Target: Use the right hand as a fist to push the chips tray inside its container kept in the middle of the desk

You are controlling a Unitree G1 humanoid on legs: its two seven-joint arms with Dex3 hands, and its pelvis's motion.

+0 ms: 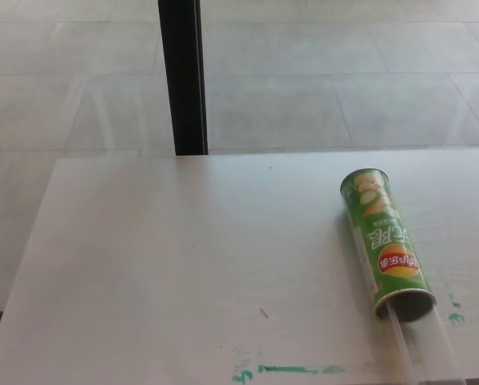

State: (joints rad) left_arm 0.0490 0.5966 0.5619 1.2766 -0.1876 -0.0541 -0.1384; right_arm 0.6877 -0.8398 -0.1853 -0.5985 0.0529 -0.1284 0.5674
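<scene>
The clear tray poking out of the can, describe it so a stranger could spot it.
On the white desk, find the green chips can lying on its side at right. From its near open end a clear tray sticks out toward the desk's front edge, the only see-through thing there.

- We see even, soft daylight; pale desk (183, 265) looks washed out.
- Faint shadow left of the green can (386, 245).
- Slight overall softness; clear tray (428, 349) barely resolves.
</scene>
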